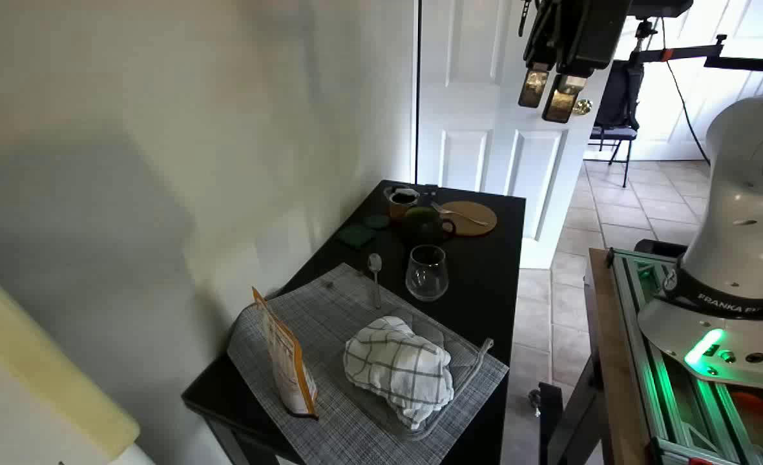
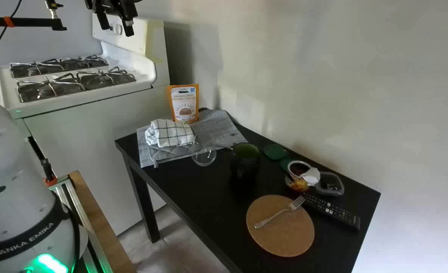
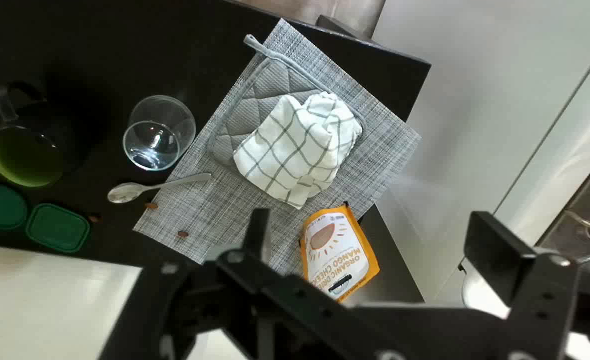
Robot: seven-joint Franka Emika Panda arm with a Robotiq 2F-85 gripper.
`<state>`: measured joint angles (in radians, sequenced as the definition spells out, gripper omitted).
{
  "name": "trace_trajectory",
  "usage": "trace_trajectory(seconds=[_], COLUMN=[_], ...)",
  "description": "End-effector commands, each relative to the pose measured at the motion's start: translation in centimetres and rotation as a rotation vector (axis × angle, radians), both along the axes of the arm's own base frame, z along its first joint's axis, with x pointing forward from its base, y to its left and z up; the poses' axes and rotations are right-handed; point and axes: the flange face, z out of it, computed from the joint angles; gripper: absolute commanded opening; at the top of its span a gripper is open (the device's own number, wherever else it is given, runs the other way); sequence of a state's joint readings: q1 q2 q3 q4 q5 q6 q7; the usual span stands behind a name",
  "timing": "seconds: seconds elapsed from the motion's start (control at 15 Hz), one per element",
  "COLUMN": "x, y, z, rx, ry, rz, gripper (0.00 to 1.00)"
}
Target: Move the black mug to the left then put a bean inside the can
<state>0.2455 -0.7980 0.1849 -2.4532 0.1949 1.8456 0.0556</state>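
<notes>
The black mug stands upright on the black table. It also shows in an exterior view, and in the wrist view its inside is green. Small brown beans lie on and beside the grey placemat. No clear can shows; a small round container with a metallic rim stands past the mug, and I cannot tell whether it is the can. My gripper is high above the table in both exterior views. In the wrist view its fingers are wide apart, with nothing between them.
A clear glass and a spoon are near the mug. A checked towel lies on a pot holder, beside an upright orange pouch. Green lids, a cork board with a fork, and a remote are also there.
</notes>
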Motion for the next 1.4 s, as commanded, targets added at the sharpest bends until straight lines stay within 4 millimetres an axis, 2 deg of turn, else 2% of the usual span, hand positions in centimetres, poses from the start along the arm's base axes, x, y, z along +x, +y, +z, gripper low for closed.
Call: trace_trajectory(seconds=[0.0,1.27,1.33], x=[0.0,0.0,-0.1], y=[0.0,0.0,-1.0], z=[0.1,0.1,0.1], rx=[-0.001,0.0,0.004], ry=[0.001,0.001,-0.008], rz=[0.0,0.0,-0.007], gripper=[1.0,1.0,1.0])
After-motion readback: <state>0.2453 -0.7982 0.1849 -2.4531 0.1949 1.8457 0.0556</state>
